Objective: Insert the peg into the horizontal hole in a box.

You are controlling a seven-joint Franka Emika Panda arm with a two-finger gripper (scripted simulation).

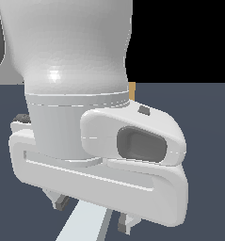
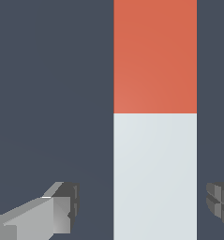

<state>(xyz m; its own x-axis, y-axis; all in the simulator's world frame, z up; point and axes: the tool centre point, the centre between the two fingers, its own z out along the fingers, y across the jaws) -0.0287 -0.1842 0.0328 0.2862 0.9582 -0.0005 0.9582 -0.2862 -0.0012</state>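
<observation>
The peg (image 2: 154,168) lies flat on the dark floor, pale grey-white with an orange-red end section (image 2: 154,56). In the exterior view only its pale end (image 1: 85,223) shows below the hand. My gripper (image 2: 141,206) is open, with one finger (image 2: 62,208) on each side of the pale part and gaps between the fingers and the peg. In the exterior view the gripper (image 1: 92,212) hangs just over the peg, its fingertips (image 1: 62,202) apart. The box shows only as a thin tan sliver (image 1: 132,92) behind the arm; its hole is hidden.
The white hand and wrist (image 1: 100,141) fill most of the exterior view and hide the ground behind. The dark blue-grey floor (image 2: 48,93) surrounds the peg.
</observation>
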